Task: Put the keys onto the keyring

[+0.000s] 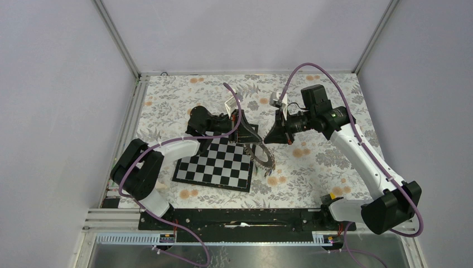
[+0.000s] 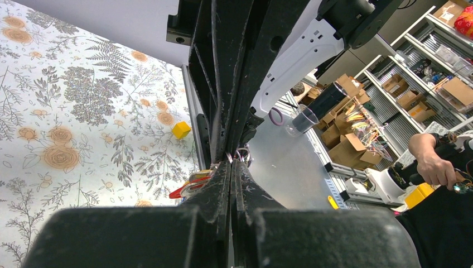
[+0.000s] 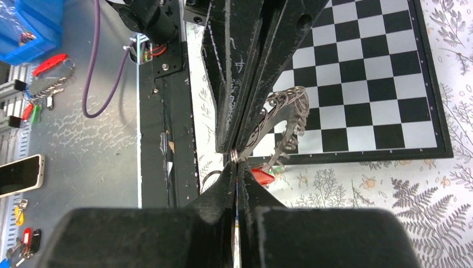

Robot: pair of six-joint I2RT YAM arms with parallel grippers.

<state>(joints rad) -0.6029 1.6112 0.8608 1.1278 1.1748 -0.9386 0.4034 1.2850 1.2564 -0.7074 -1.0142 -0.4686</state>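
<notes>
Right wrist view: right gripper pinches the grey coiled-wire keyring; left gripper clamps it opposite; red oblong-tagged key beside the tips.

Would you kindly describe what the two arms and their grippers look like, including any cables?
Both arms pair white links with black joint housings, as seen on the left arm and the right arm. A purple cable loops along each one. The left gripper and the right gripper are long, black and scuffed, tapering to narrow tips. No markings are legible.

Red key tag partly behind the jaws
</notes>
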